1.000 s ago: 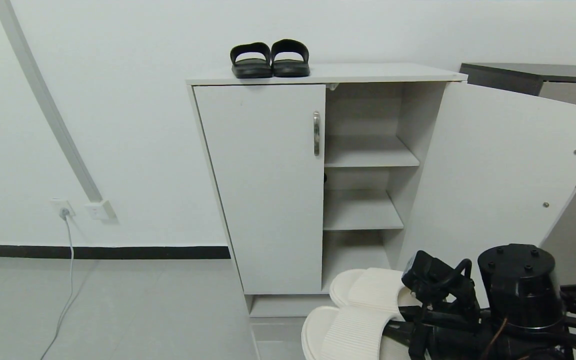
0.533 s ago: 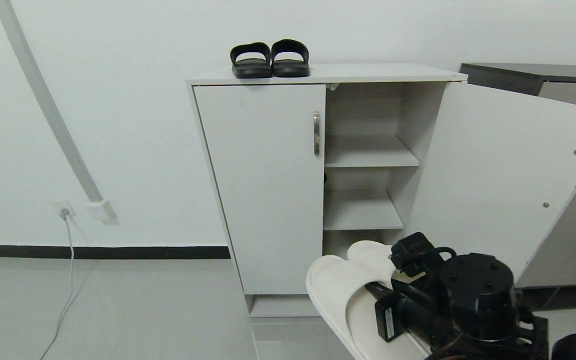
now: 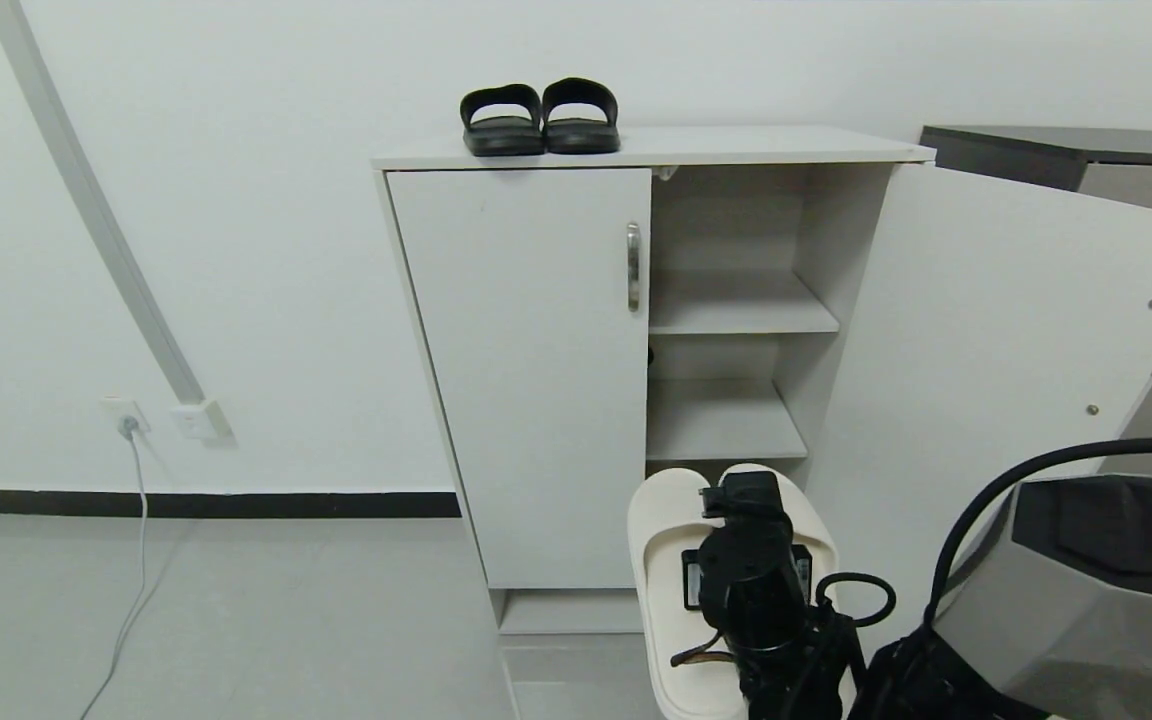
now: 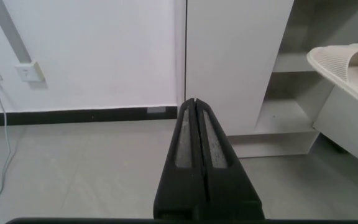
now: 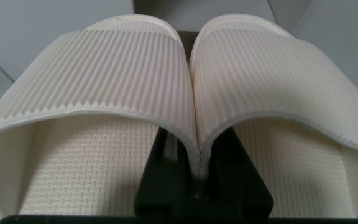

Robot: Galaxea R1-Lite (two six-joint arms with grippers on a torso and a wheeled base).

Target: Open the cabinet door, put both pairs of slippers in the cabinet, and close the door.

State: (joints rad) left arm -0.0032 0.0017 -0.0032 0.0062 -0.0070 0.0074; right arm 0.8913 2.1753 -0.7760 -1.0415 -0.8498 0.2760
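Head view: the right gripper (image 3: 742, 492) pinches the pair of cream ribbed foam slippers (image 3: 671, 520) by their inner straps. Their toes point straight at the open right bay of the white two-door cabinet (image 3: 526, 380), below its middle shelf (image 3: 721, 425). The toes may already reach the bay's front edge; the angle leaves that unclear. A pair of black slide slippers (image 3: 541, 115) sits on the cabinet top. The left gripper (image 4: 194, 109), fingers pressed together and empty, is off to the left, farther from the bay.
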